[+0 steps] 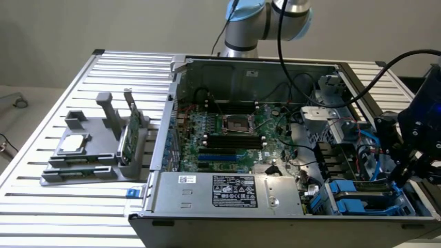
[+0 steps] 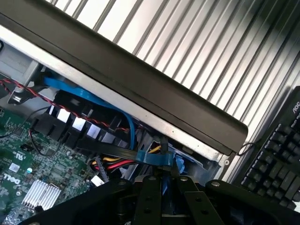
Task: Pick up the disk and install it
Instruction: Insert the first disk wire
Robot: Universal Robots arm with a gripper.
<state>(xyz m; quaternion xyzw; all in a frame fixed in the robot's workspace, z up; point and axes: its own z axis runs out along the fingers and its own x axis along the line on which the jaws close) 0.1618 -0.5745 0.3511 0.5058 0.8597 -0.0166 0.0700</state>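
The disk (image 1: 348,192), seen by its blue plastic side rails, lies low in the drive bay at the front corner of the open computer case (image 1: 206,212), on the exterior view's right. My gripper (image 1: 399,180) reaches down into that corner from above. In the wrist view its black fingers (image 2: 149,199) stand close together, with a blue part of the disk (image 2: 164,186) pinched between them. The disk's label and metal top are hidden.
A grey holder (image 1: 90,155) on the slotted table on the exterior view's left carries a small flat silver processor chip (image 1: 74,144) and an upright green card (image 1: 129,135). Blue and red cables (image 2: 93,101) cross the bay beside the motherboard (image 1: 227,134). A keyboard (image 2: 276,159) lies outside the case wall.
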